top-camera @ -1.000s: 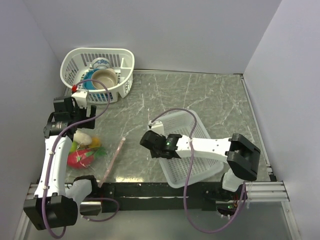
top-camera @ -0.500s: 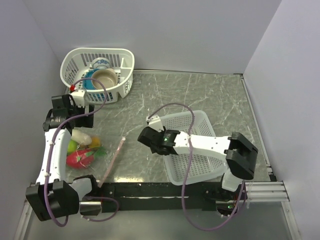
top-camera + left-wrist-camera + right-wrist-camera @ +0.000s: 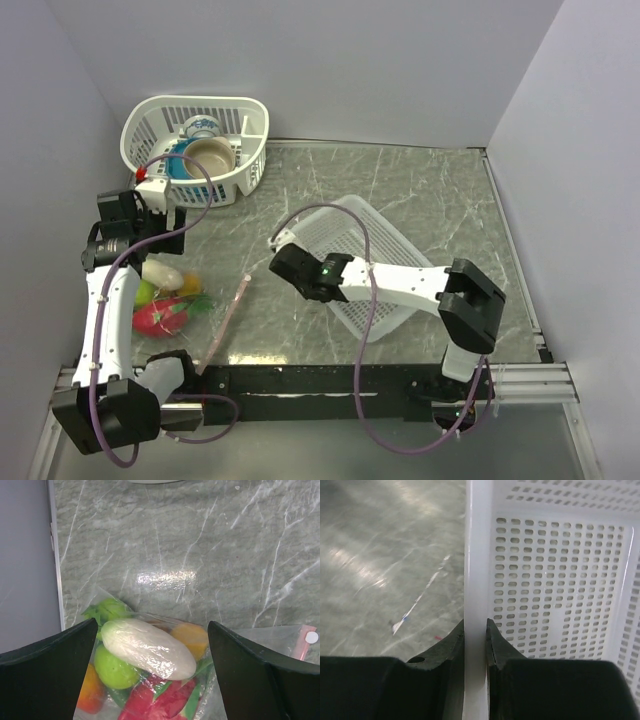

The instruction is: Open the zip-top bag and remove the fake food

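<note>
2 right fingers (image 3: 445, 652) pinch a perforated white basket rim (image 3: 476, 555); left fingers (image 3: 45, 652) gape.

White basket (image 3: 160, 108) far-left corner (bowl (image 3: 210, 155), cup (image 3: 200, 127) inside); second basket (image 3: 390, 250) mid marble table (image 3: 430, 185).

Desk (image 3: 420, 190) w/ grey-green marble-look top, white veins. Plain pale lilac-grey walls on 3 sides: left wall (image 3: 40, 120), back wall (image 3: 330, 60), right wall (image 3: 580, 150). Black rail (image 3: 290, 380) along near edge. Soft glare patch (image 3: 165, 578) on desk.
</note>
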Motion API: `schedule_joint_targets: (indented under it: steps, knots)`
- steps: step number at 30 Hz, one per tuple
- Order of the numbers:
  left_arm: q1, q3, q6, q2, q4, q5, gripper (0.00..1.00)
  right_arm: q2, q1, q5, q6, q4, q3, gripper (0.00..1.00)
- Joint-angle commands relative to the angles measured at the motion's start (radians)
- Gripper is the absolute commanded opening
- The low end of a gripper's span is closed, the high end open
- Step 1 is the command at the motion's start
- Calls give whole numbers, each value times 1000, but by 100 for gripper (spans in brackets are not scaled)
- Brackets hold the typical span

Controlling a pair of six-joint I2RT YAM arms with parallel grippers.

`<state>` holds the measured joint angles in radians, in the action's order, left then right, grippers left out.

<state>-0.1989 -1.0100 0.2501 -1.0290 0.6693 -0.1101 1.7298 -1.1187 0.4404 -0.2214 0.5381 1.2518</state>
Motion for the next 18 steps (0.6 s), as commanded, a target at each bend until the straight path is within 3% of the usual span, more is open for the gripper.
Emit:
schedule_joint_targets:
  steps: [1, 4, 7, 12, 18]
  knots:
    - [-4, -6, 9, 17, -23, -25, 99, -223, -39, -236, 417, -228, -130, 0]
    - [-5, 4, 23, 27, -27, -14, 99, -370, -58, -359, 583, -316, -259, 0]
    - [-8, 11, 34, 38, -31, -5, 99, -443, -62, -422, 667, -288, -322, 0]
    - [-14, 8, 29, 38, -30, -14, 99, -388, -87, -364, 692, -101, -330, 0]
    - [-14, -18, 26, 37, -16, -19, 99, -366, -93, -322, 676, -79, -405, 0]
